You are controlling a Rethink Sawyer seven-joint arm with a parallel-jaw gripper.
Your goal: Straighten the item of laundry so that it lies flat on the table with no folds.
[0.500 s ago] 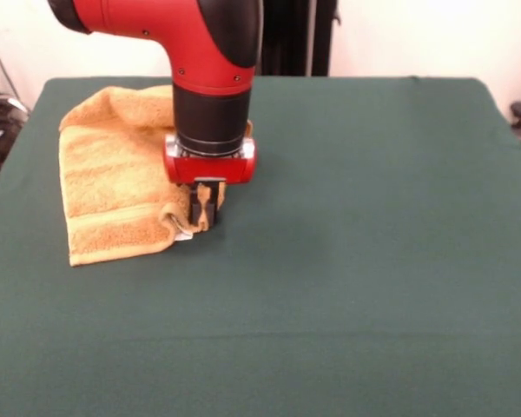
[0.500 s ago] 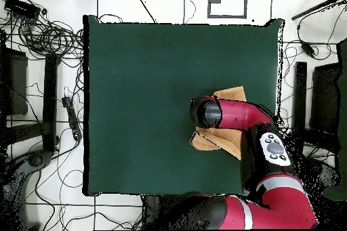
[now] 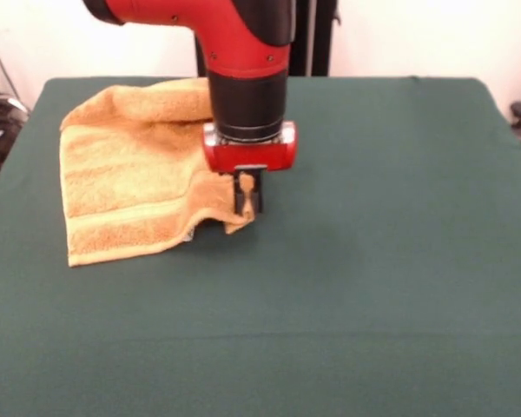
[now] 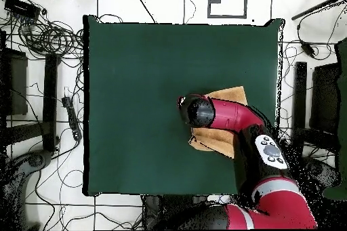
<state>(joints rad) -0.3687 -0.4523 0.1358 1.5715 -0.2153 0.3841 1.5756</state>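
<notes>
Shifted toward table centre since half a second ago, dragging the pinched towel corner along and opening out the folded flap. Nearest the front camera: bare green table (image 3: 347, 330), plenty of free cloth ahead for the pull. Next back: gripper (image 3: 247, 201) clenched on the towel's corner, cloth draped off the fingertips and lifted just above the surface. Behind and beside it: towel (image 3: 122, 182), orange-tan, lying at the table's far corner nearest the robot's base, one border band flat, upper edge rolled into a thick ridge against the far table edge. Best done, by the look of it: keep the pull low and level, straight away from the anchored bulk, so the flap unrolls rather than slides the whole piece; release only once the corner lies flat. Risk judged: dragging the entire towel, or leaving the far ridge bunched, likely needing a second grasp. Overhead: arm (image 4: 230, 116) covering most of the towel (image 4: 229, 94); floor cables (image 4: 41, 32) well clear of the work, nothing obstructing on the tabletop.
</notes>
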